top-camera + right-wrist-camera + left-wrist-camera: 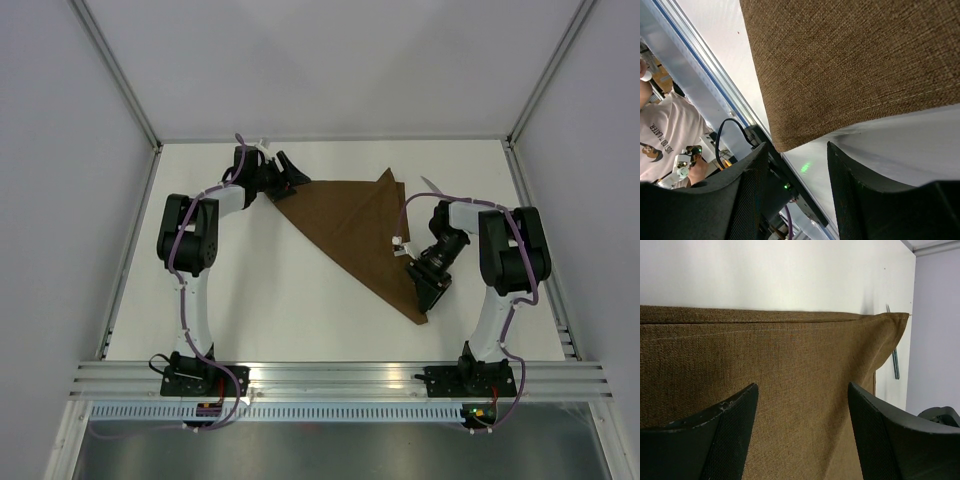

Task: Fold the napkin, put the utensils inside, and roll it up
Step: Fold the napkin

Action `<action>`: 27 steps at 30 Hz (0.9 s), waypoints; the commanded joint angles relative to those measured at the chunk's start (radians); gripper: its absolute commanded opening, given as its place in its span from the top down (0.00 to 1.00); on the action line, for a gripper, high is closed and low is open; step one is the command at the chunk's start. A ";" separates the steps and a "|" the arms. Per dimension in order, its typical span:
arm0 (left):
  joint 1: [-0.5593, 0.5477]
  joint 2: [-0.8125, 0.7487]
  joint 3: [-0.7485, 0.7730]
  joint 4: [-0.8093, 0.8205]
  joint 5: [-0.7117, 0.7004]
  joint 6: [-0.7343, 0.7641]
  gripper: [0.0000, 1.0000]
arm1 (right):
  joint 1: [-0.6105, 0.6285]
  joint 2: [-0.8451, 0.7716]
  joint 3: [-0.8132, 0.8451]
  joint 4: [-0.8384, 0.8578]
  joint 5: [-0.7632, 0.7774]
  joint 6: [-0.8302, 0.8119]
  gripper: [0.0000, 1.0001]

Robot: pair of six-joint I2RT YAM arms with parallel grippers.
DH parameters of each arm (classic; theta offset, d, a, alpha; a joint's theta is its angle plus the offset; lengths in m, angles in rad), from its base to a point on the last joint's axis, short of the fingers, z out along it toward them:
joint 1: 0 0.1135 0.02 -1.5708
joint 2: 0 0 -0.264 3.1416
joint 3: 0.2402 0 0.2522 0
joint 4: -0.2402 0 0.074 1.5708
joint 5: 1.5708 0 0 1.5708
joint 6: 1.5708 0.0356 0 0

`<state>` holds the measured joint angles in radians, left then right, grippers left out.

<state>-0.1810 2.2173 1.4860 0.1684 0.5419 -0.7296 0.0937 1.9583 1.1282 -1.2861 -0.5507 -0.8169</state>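
The dark-brown napkin (355, 230) lies folded into a triangle on the white table. Its long edge runs from the far left to the near right. My left gripper (292, 178) is open over the napkin's far-left corner. In the left wrist view the cloth (790, 350) fills the space between the open gripper's (803, 387) fingers. My right gripper (428, 295) is open at the near-right corner. In the right wrist view that corner (785, 142) hangs just ahead of the gripper (797, 147). A teal utensil (895, 362) lies beyond the napkin's far corner, and a whitish sliver (432, 184) shows there.
The table's metal rail (340, 378) runs along the near edge by the arm bases. Grey side walls (60, 200) close in the table on the left, right and back. A person in a printed T-shirt (660, 135) shows past the rail.
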 commanded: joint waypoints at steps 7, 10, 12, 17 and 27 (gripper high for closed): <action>-0.003 0.010 0.037 -0.027 -0.056 -0.037 0.24 | 0.009 0.034 0.004 0.021 -0.055 0.010 0.45; -0.002 0.015 0.039 -0.038 -0.063 -0.040 0.24 | 0.018 0.028 0.001 0.018 -0.058 0.007 0.49; -0.003 0.016 0.039 -0.040 -0.065 -0.042 0.24 | 0.021 0.021 0.002 0.013 -0.058 0.004 0.52; -0.002 0.025 0.048 -0.049 -0.068 -0.042 0.25 | 0.032 0.004 0.005 -0.004 -0.060 -0.019 0.65; -0.002 0.038 0.071 -0.076 -0.082 -0.036 0.25 | 0.037 -0.022 0.004 -0.064 -0.043 -0.103 0.89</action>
<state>-0.1810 2.2322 1.5085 0.0998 0.4751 -0.7296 0.1226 1.9804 1.1282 -1.3018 -0.5751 -0.8478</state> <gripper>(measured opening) 0.754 0.135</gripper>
